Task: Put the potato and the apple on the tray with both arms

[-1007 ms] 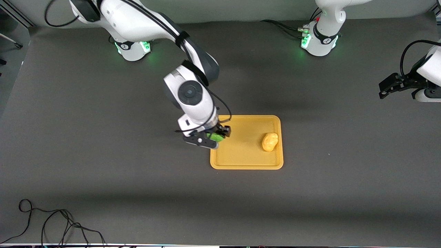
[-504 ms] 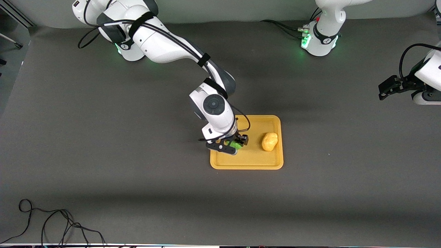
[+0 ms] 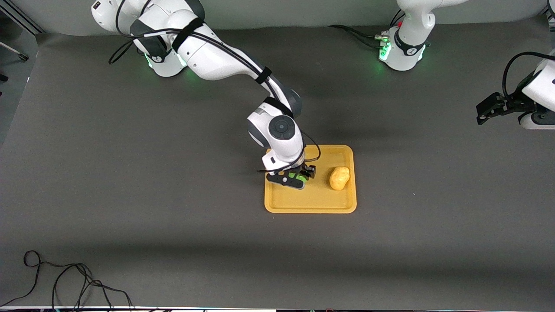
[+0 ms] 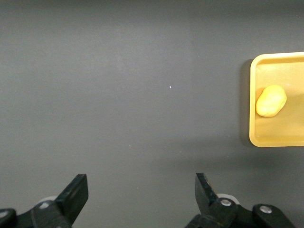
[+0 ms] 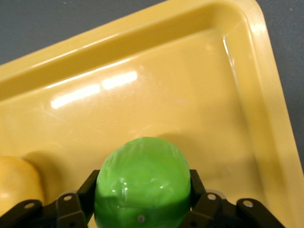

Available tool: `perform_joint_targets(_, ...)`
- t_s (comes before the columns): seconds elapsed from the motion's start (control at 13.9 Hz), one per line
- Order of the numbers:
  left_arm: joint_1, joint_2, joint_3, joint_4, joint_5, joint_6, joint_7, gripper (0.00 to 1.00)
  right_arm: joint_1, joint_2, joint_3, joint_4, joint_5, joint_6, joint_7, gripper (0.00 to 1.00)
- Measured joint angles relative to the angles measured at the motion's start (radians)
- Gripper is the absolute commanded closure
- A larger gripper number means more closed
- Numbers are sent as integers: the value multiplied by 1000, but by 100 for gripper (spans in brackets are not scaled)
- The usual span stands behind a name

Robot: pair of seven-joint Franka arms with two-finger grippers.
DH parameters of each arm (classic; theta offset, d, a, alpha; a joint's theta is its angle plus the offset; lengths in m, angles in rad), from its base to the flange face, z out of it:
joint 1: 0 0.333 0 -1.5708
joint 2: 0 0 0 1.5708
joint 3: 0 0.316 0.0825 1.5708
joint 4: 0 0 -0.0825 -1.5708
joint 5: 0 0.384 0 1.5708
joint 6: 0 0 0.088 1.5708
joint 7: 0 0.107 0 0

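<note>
Gripping the apple [image 3: 297,176], the right gripper [image 3: 294,177] sits low over the tray [image 3: 310,203] in the front view, at the tray's end toward the right arm. The potato [image 3: 339,178] lies on the tray at its end toward the left arm, well apart from the apple. The left gripper [image 3: 489,109] waits off at the left arm's end of the table.

Left wrist view: the left gripper [image 4: 141,198] stands with its fingers [image 4: 76,194] spread wide over bare table; the potato [image 4: 271,100] rests inside the tray [image 4: 253,137] close to its rim.

Right wrist view: the right gripper [image 5: 142,197] clamps the apple [image 5: 141,186] between its fingers [image 5: 76,205] above the tray [image 5: 251,66] floor; whether the apple touches it cannot be told. The potato [image 5: 18,185] shows at the edge.
</note>
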Motion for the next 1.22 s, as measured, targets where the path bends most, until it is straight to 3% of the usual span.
perform_joint_targets(0.29,0,2,0,-8,0,2,0,0,-1,1,-8,18,-21,-2,1,0)
perform_joint_targets(0.5,0,2,0,-9,0,2,0,0,-17,-77,-20,38,-32,-101,-11,0)
perform_joint_targets(0.65,0,1,0,-9,0,2,0,0,-66,-206,-31,-15,-36,-202,-117,0)
perform_joint_targets(0.94,1,1,1,-8,0,3,0,0,-205,-518,-45,-268,-36,-244,-328,0)
perform_joint_targets(1.22,3,1,2,-8,0,4,0,0,-229,-674,-134,-419,-36,-332,-464,0)
